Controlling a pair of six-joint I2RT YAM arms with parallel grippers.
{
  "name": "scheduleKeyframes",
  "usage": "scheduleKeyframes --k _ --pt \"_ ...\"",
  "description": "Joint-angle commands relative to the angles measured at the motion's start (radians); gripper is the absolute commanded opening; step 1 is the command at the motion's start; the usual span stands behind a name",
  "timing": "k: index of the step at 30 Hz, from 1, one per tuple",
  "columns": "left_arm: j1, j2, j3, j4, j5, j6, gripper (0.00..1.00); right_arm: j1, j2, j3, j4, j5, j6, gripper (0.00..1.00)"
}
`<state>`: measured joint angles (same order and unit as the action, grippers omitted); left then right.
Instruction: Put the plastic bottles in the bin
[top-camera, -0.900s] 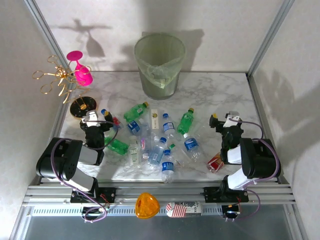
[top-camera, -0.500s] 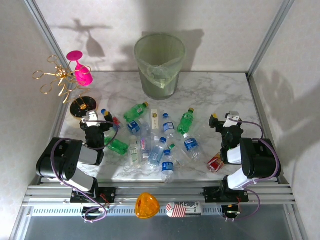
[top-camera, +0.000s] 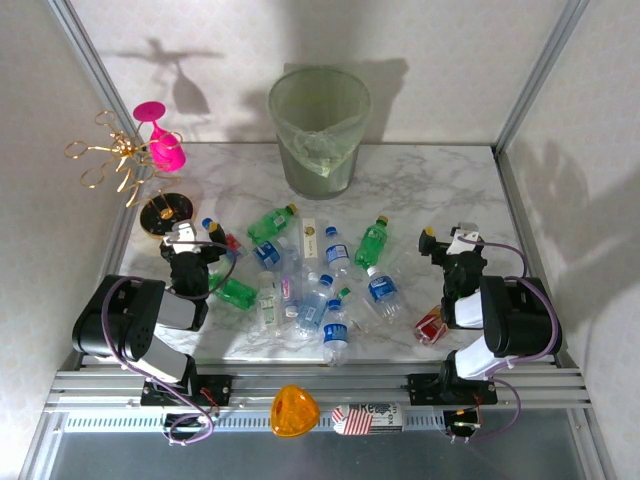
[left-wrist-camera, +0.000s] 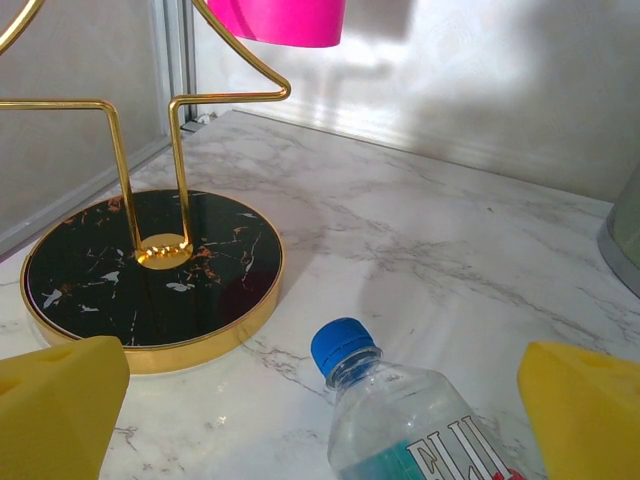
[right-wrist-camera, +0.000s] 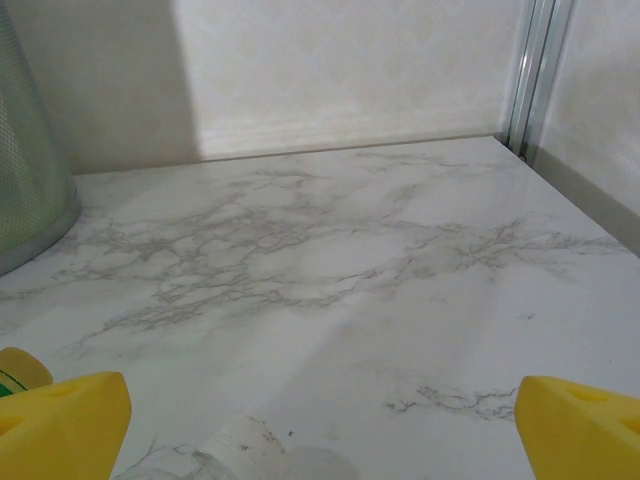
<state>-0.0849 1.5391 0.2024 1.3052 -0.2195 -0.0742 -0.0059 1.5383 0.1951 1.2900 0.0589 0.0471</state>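
Marble worktop (top-camera: 420, 190) carries all the bottles (top-camera: 318, 298), so by my judgement the task is hardly begun. They lie loose in one heap on the near side of the bin (top-camera: 318, 130), well apart from it, between the bin and the two arm bases. I count about a dozen: clear ones with blue caps, some green ones and a few pale ones. From above, the bin's inside shows the liner bag and no bottle that I can make out. Every bottle is left to be carried over.

The left fingers (left-wrist-camera: 62, 398) stand wide apart and clamp nothing. One blue-capped bottle (left-wrist-camera: 400, 425) lies on the worktop between them, so it looks like the nearest candidate for a first grasp. The right fingers (right-wrist-camera: 62, 420) are also apart and hold nothing.

The top view gives the whole layout: the heap, the bin behind it, the gold stand (top-camera: 125, 165) with a pink goblet (top-camera: 162, 140) to the bin's left, and a small red object (top-camera: 430, 325) nearer than the bin and to its right. The left wrist view adds the close detail: the cap, part of the label, and the stand's black round base (left-wrist-camera: 150, 270) just beyond the bottle. The right wrist view shows the bin's wall at its left edge, with bare marble to the right of it.
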Motion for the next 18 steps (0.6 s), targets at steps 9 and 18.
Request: scheduleKeyframes --k 9,18 --pt "-0.006 -0.284 0.176 -0.456 -0.06 -0.037 0.99 0.02 -0.309 0.167 -0.471 0.182 0.146 0.99" --pt "-0.062 -0.437 0.396 -0.922 -0.067 -0.344 1.0 0.026 -0.46 0.409 -1.21 -0.057 0.484 0.99"
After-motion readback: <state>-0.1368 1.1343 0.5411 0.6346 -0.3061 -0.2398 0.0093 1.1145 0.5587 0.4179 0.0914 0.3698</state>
